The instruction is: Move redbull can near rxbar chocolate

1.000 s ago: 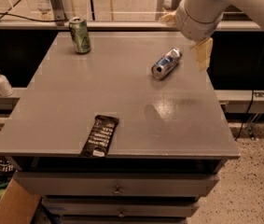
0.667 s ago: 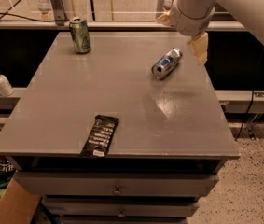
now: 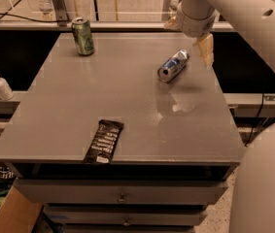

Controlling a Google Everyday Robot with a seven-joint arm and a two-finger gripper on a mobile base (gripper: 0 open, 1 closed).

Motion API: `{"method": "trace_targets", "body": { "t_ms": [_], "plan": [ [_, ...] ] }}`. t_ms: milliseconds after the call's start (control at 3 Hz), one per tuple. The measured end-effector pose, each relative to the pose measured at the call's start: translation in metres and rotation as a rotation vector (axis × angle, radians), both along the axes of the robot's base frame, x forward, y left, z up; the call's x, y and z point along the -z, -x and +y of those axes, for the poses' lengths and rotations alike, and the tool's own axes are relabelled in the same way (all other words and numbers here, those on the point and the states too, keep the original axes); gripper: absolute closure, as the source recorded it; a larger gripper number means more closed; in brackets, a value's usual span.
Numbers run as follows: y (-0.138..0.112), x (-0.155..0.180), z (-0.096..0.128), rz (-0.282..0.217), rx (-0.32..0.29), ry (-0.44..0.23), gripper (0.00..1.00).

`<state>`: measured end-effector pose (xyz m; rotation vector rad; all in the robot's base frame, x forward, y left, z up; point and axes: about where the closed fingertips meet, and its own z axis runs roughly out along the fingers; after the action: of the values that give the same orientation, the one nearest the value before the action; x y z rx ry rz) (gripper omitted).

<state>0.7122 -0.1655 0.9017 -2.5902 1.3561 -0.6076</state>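
Observation:
The redbull can (image 3: 173, 65), slim, blue and silver, lies on its side at the back right of the grey table (image 3: 127, 96), its silver end facing the front left. The rxbar chocolate (image 3: 104, 141), a flat dark bar with white text, lies at the table's front edge, left of the middle. My gripper (image 3: 188, 37) hangs above the table's back right, just behind and to the right of the can. It is open and empty. One tan finger (image 3: 206, 50) points down beside the can's far end without touching it.
A wider green can (image 3: 82, 36) stands upright at the table's back left. A white pump bottle (image 3: 0, 85) stands on a lower ledge to the left. Drawers (image 3: 122, 195) sit under the table. A cardboard box (image 3: 10, 212) is at the bottom left.
My arm and gripper have shifted slightly to the left and back. The redbull can and the bar have not moved.

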Motion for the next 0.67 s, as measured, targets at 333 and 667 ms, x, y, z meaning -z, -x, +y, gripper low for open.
{"method": "trace_targets", "body": {
  "t_ms": [333,667],
  "plan": [
    [-0.005,0.025,-0.009,0.032,0.029,-0.035,0.0],
    [-0.003,0.049,-0.014,0.071,0.033,-0.074,0.0]
  ]
}}
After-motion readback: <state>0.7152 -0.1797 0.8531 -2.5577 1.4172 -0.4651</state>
